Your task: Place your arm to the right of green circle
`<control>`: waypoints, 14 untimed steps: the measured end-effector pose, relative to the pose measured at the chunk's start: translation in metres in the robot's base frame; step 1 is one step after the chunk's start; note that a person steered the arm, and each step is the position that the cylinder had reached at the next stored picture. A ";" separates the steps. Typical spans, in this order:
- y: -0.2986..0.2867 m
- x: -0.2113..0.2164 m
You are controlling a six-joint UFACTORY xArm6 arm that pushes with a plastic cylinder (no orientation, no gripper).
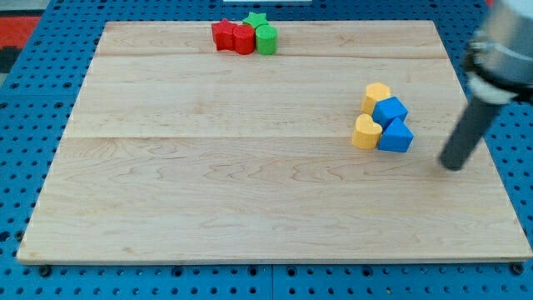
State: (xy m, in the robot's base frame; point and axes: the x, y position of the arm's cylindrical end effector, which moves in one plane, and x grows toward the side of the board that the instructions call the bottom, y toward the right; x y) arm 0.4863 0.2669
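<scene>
The green circle (266, 39) stands near the view's top edge of the wooden board (208, 192), a little left of centre. A green star (256, 20) sits just behind it, and a red round block touches its left side, with a red star beyond that. My tip (452, 165) is at the view's right, far below and right of the green circle, just right of the blue and yellow cluster. The dark rod rises up and right from it.
A cluster at the view's right holds two yellow blocks (376, 97) (365, 132), a blue cube (390, 111) and a blue triangle-like block (396, 137). A blue pegboard (25, 100) surrounds the board.
</scene>
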 end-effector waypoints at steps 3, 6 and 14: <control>0.036 -0.021; 0.036 -0.023; 0.037 -0.166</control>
State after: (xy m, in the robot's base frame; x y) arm 0.3203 0.3043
